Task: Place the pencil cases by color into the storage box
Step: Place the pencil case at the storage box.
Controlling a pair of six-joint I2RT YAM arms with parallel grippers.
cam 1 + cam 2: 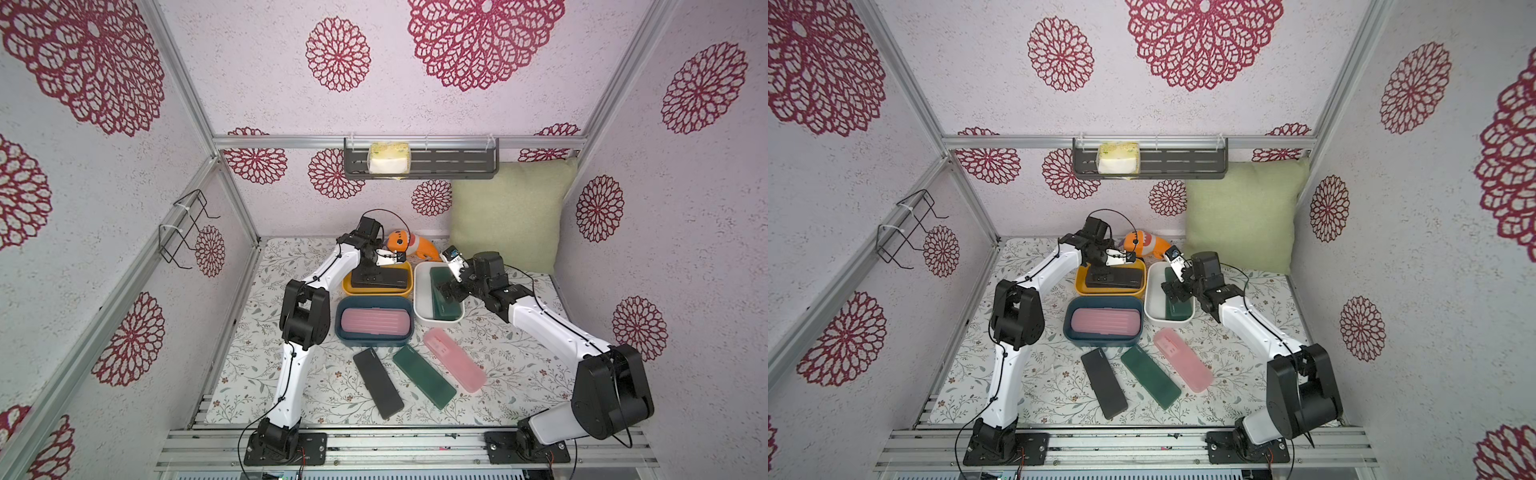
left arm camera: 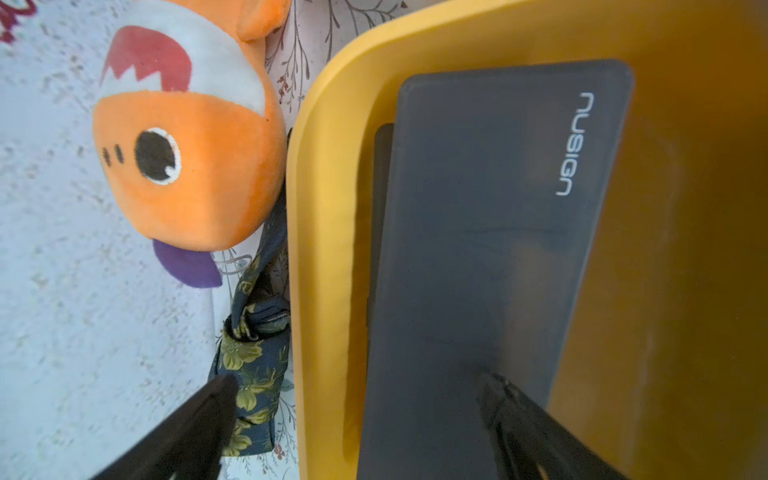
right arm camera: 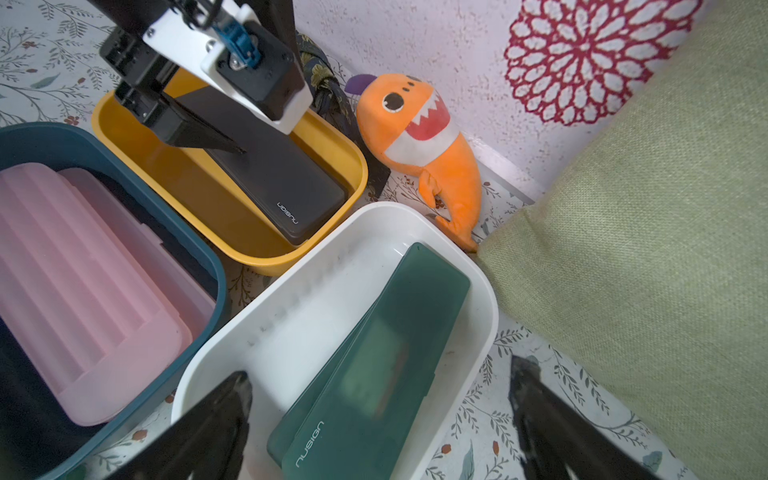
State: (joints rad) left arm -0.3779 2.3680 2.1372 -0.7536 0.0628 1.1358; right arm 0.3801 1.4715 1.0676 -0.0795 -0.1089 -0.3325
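Up front, one black case (image 1: 378,382), one green case (image 1: 424,376) and one pink case (image 1: 455,359) lie unsorted on the mat (image 1: 257,374), while matching pairs (image 1: 374,322) sit in the yellow tub (image 1: 347,289), white tub (image 1: 420,291) and blue tub (image 1: 338,320), left gripper (image 2: 359,378) and right gripper (image 3: 382,370) hovering open-jawed, empty.

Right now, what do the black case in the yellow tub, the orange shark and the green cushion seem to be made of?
Black case in the yellow tub: probably hard plastic, matte; flat rigid face, printed white logo, no glare.
Orange shark: plush fabric, fuzzy nap, likely stuffed.
Green cushion: coarse woven cloth, perhaps linen or similar; the weave grain shows.
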